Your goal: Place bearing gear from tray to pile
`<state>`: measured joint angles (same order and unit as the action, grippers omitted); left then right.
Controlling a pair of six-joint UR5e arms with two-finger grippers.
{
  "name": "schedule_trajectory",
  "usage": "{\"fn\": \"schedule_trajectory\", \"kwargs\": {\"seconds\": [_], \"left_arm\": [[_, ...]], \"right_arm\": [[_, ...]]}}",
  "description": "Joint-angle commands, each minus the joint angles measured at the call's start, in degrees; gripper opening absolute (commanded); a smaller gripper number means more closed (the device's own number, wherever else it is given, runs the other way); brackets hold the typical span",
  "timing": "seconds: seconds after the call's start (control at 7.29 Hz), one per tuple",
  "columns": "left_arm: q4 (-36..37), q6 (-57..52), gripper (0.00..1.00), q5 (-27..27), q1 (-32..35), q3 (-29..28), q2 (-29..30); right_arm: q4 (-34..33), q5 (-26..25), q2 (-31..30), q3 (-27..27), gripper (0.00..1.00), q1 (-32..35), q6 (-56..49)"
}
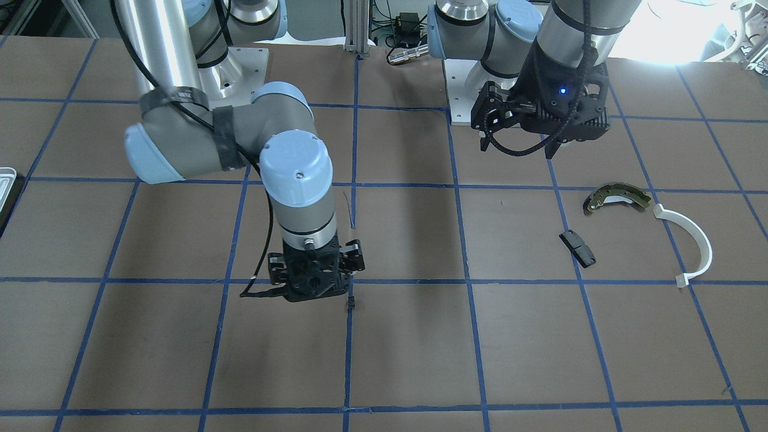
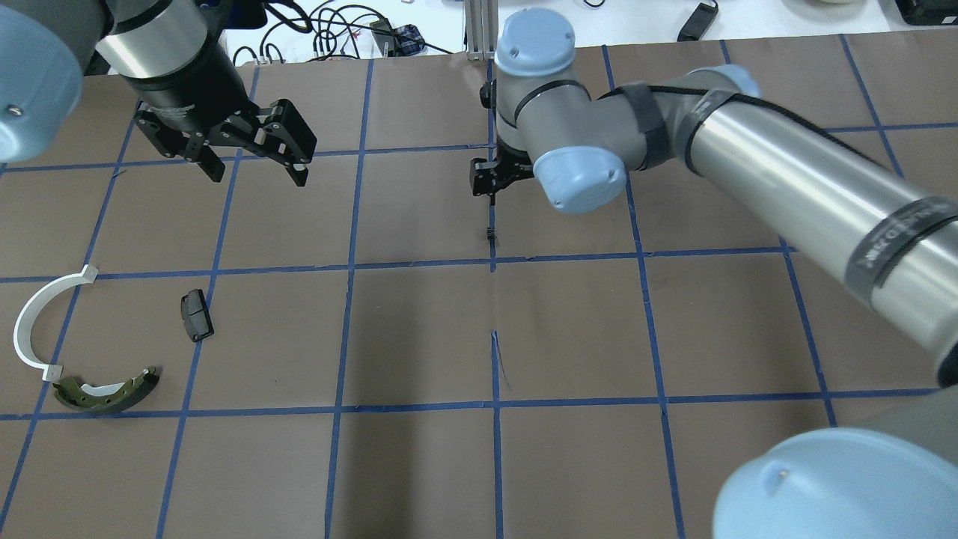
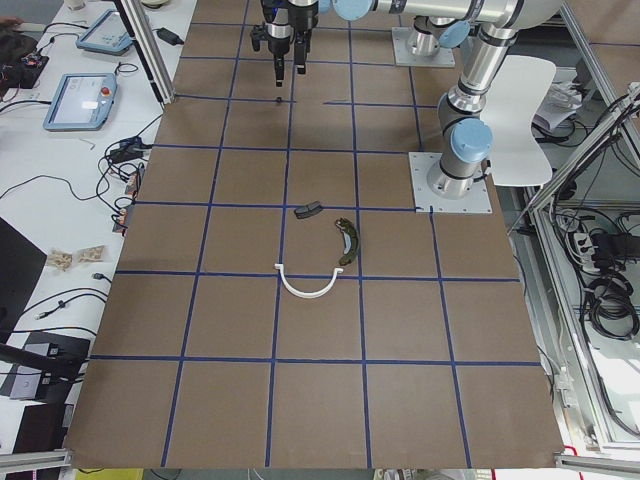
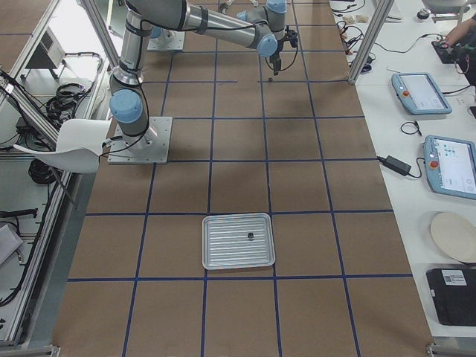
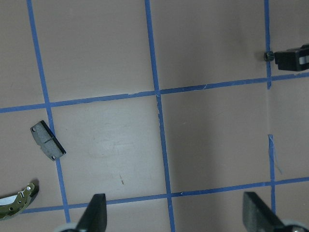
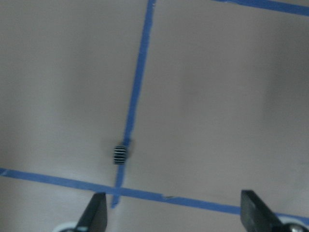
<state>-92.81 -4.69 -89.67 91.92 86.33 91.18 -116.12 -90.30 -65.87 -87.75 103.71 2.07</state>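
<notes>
1. The right gripper's jaws are spread and empty above the bearing gear, which lies on a blue tape line mid-table, outside the tray.
2. The gear looks tiny, hard, light and toothed, so it is apt to roll. Pinch it centred, across the teeth.
3. The left gripper, jaws also spread and empty, hangs near the route to the pile of brake shoe, white arc and black pad.
4. The far tray holds one small dark part.

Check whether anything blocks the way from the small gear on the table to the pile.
Nothing visible does. Only bare table lies between the gear and the black pad, the nearest of the piled parts. The left gripper hangs open, off to one side.
</notes>
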Motion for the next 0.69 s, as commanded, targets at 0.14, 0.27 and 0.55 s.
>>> {"fn": "schedule_trajectory", "kwargs": {"seconds": [0.14,0.27,0.55], "left_arm": [[11.71,9.32,1.0,3.79,7.09,0.5,9.76],[19.6,13.7,1.0,3.71,10.44,0.16,15.12],[26.42,16.64,1.0,3.1,15.54,-0.46,23.83]], "right_arm": [[20.88,-0.84,-14.69,0.21,1.0,-26.1,-28.72],[22.16,-1.1,-15.69,-0.05,1.0,-35.15,-36.71],[19.29,-1.8,-13.87,-2.68,1.0,-52.57,-52.97]]}}
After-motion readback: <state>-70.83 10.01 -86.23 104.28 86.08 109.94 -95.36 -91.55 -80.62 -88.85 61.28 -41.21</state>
